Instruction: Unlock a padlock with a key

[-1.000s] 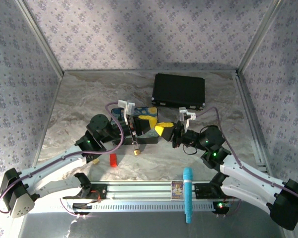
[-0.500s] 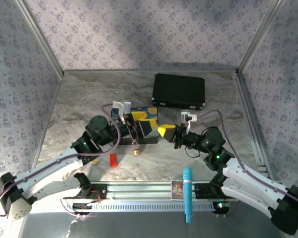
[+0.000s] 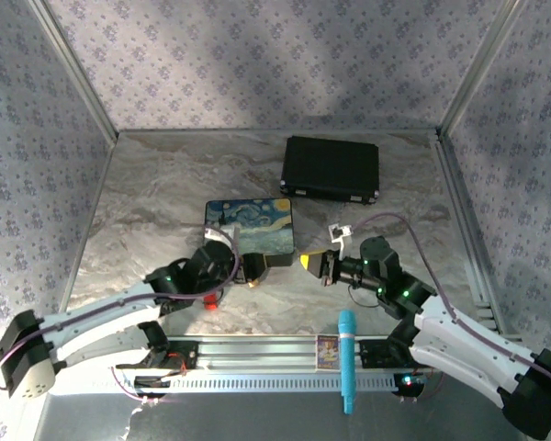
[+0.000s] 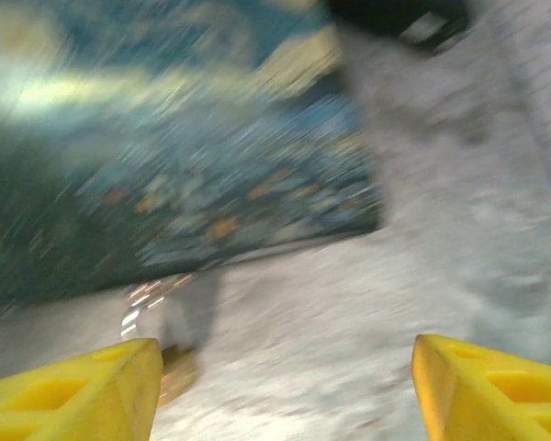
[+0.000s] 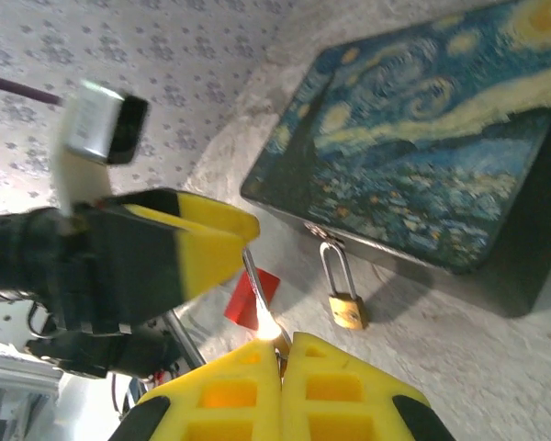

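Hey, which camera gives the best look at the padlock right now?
The right wrist view: the padlock is sharp and whole, brass body and shackle, hanging at the box's front. In the top external view the padlock is a small brass speck, and in the left wrist view a blurred brass patch.

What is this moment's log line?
left gripper: open, near padlock | right gripper: shut on key, tip short of padlock | padlock: hanging at painted box front, shackle shut | step: key not yet inserted
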